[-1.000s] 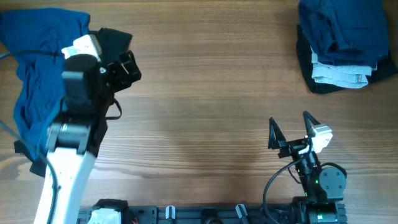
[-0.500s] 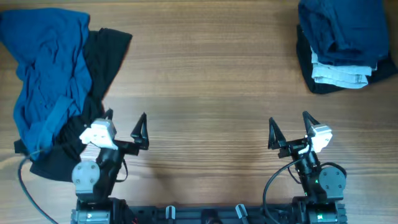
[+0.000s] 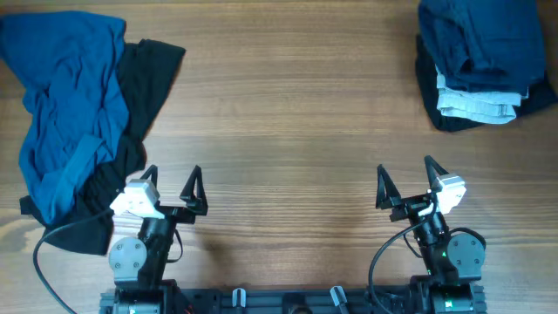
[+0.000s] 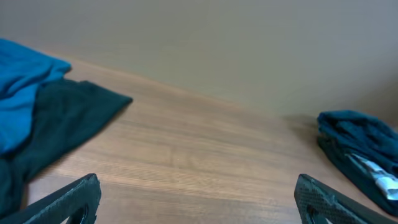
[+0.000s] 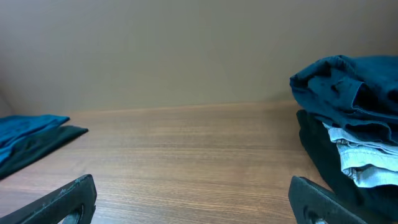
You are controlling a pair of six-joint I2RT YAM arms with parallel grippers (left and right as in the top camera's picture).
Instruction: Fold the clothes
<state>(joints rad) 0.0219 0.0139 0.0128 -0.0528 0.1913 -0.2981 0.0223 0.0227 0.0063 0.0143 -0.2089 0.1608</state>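
Note:
A loose heap of clothes lies at the table's left: a bright blue garment (image 3: pixel 65 113) spread over a black piece (image 3: pixel 144 83). At the far right stands a folded stack (image 3: pixel 479 61), dark navy on top, pale faded-blue denim (image 3: pixel 475 105) under it, black at the bottom. My left gripper (image 3: pixel 172 180) rests open near the front edge, just right of the heap, holding nothing. My right gripper (image 3: pixel 406 179) is open and empty near the front right. The left wrist view shows the blue garment (image 4: pixel 25 93), the black piece (image 4: pixel 68 118) and the stack (image 4: pixel 360 140); the right wrist view shows the stack (image 5: pixel 348 87).
The wooden table (image 3: pixel 288 113) stretches between heap and stack. Both arm bases sit on a black rail (image 3: pixel 288 301) along the front edge. A cable (image 3: pixel 52 253) loops by the left arm's base. A plain wall (image 5: pixel 186 50) stands behind the table.
The left arm has pulled back from over the heap at the far left down to the front edge, uncovering the blue and black clothes. The right arm has stayed still.

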